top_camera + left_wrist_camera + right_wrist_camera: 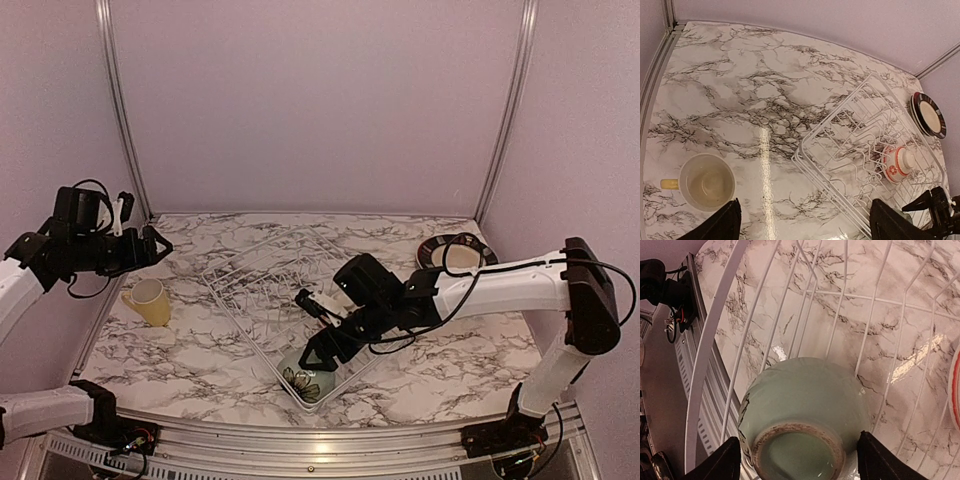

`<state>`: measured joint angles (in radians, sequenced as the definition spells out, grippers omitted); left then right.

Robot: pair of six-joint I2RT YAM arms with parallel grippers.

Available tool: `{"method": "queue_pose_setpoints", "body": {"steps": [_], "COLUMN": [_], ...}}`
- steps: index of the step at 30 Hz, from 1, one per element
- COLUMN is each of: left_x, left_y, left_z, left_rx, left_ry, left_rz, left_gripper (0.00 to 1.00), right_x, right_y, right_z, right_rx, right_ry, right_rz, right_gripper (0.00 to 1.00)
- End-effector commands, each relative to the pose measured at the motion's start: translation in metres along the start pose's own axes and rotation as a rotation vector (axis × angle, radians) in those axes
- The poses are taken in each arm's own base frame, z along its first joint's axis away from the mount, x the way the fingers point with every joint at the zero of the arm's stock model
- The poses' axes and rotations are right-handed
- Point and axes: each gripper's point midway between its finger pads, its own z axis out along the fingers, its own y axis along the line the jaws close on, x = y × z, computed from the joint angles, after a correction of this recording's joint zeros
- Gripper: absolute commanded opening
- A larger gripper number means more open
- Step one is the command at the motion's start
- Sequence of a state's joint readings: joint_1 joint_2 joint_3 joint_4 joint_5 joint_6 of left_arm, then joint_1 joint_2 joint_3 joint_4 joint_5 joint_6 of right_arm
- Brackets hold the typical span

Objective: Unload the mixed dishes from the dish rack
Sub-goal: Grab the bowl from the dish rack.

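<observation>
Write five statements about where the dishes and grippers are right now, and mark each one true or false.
1. The yellow cup stands on the table, outside the dish rack. True.
2. The black-rimmed plates stand between the rack's tines. False: they lie on the table beyond the rack's far right side.
3. The small red-patterned white bowl is in the rack. True.
4. The left gripper is shut on the yellow cup. False: it is open above the table and holds nothing.
5. The right gripper is open, straddling the green flowered bowl in the rack's near corner. True.
</observation>
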<state>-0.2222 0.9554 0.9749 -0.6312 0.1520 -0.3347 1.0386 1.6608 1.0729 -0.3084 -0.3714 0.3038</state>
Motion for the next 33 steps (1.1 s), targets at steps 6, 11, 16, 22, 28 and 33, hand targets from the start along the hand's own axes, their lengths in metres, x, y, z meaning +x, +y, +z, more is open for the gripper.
{"method": "queue_pose_setpoints", "body": {"steps": [6, 11, 16, 22, 28, 33], "left_x": [-0.016, -0.016, -0.016, -0.012, -0.006, 0.001], "left_y": [-0.052, -0.065, -0.074, -0.087, -0.106, -0.128], "left_z": [-0.033, -0.039, -0.045, -0.046, -0.045, -0.038], "left_rx": [0.272, 0.336, 0.376, 0.422, 0.482, 0.564], "left_ry": [-0.107, -0.117, -0.138, -0.130, -0.116, -0.088], "left_rz": [-0.056, -0.063, -0.068, -0.072, -0.069, -0.080], "left_gripper": [0.92, 0.92, 0.92, 0.92, 0.92, 0.93], "right_x": [0.010, 0.006, 0.000, -0.010, -0.030, -0.049], "right_y": [-0.003, 0.000, 0.007, 0.020, 0.019, 0.002], "right_z": [0.006, 0.002, -0.002, -0.008, -0.023, -0.041], "right_rx": [0.020, 0.017, -0.016, -0.089, -0.126, -0.179], "right_ry": [0.032, 0.012, -0.028, -0.087, -0.188, -0.299], "right_rz": [0.018, 0.024, 0.037, 0.061, 0.122, 0.229], "right_gripper": [0.61, 0.52, 0.43, 0.39, 0.36, 0.34]}}
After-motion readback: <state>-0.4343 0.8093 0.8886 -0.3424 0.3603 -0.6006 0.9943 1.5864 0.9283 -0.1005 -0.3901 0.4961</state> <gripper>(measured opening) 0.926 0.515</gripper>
